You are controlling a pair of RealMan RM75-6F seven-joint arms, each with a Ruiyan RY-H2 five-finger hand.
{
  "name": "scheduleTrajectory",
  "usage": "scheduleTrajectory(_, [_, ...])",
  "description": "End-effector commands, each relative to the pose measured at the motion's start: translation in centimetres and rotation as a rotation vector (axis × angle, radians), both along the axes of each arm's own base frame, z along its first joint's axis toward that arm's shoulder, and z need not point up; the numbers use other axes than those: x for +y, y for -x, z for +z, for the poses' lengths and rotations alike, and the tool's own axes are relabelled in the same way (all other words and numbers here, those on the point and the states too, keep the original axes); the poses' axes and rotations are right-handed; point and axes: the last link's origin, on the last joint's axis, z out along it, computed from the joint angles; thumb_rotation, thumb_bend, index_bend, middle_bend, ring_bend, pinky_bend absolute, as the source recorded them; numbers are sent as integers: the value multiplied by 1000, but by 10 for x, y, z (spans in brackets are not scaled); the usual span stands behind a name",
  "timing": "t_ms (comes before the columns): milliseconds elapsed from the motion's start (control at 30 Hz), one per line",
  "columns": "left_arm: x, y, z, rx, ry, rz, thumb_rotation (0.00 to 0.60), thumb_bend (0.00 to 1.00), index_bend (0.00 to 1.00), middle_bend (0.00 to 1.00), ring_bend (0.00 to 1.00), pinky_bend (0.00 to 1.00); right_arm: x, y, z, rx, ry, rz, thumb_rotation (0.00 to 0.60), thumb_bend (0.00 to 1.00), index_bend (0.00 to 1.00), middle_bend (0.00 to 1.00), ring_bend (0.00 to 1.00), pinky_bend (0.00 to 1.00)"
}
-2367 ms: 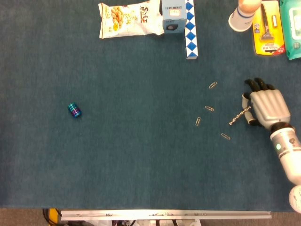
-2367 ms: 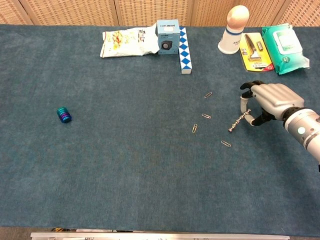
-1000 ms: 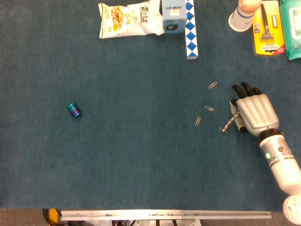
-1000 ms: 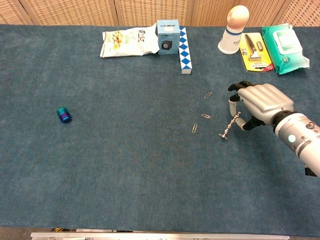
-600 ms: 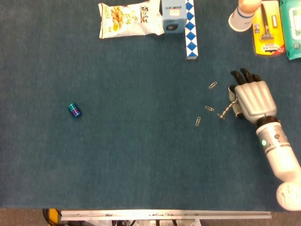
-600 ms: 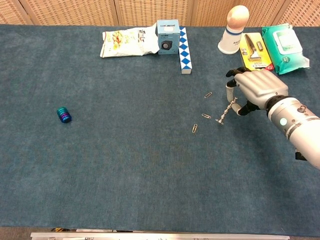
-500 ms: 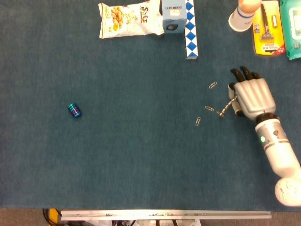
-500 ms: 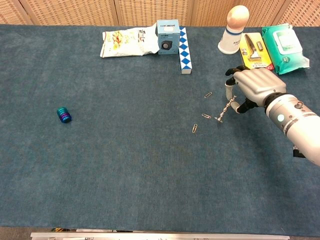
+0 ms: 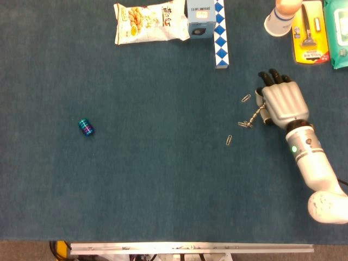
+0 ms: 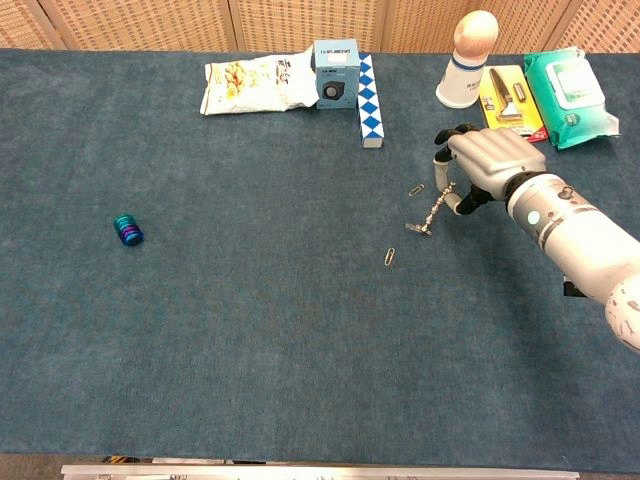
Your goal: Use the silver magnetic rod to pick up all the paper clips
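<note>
My right hand (image 9: 281,103) (image 10: 487,165) holds the silver magnetic rod (image 9: 254,115) (image 10: 436,207) at its upper end, and the rod slants down to the left. Paper clips cling to the rod's lower tip (image 9: 246,124) (image 10: 419,228). One loose paper clip (image 9: 246,98) (image 10: 416,190) lies on the blue cloth just left of the hand. Another paper clip (image 9: 229,140) (image 10: 389,256) lies below and left of the rod's tip. My left hand is in neither view.
Along the far edge lie a snack bag (image 9: 148,22), a blue box (image 9: 200,17), a blue-and-white checkered bar (image 9: 220,35), a white bottle (image 9: 280,16), a yellow razor pack (image 9: 309,32) and a wipes pack (image 10: 568,97). A small blue cylinder (image 9: 86,127) sits far left.
My right hand has carried the rod up and to the left. The clip that lay at the rod's tip now hangs on it, beside the one picked up earlier.
</note>
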Motion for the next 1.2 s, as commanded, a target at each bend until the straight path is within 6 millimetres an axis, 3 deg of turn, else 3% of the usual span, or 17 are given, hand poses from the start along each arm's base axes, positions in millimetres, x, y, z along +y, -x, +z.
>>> scheduleTrajectory(33, [0, 1, 0, 0, 0, 2, 600, 89, 438, 430, 339, 415, -2, -1, -2, -5, -3, -1, 600, 378, 607, 150, 72, 199])
scheduleTrajectory(700, [0, 1, 0, -3, 1, 3, 600, 90, 438, 430, 339, 415, -19, -11, 20, -26, 89, 9, 600, 379, 607, 150, 72, 199])
scheduleTrajectory(1200, [0, 2, 3, -9, -10, 7, 600, 89, 438, 430, 339, 415, -41, -3, 17, 4, 122, -41, 600, 378, 607, 150, 72, 199])
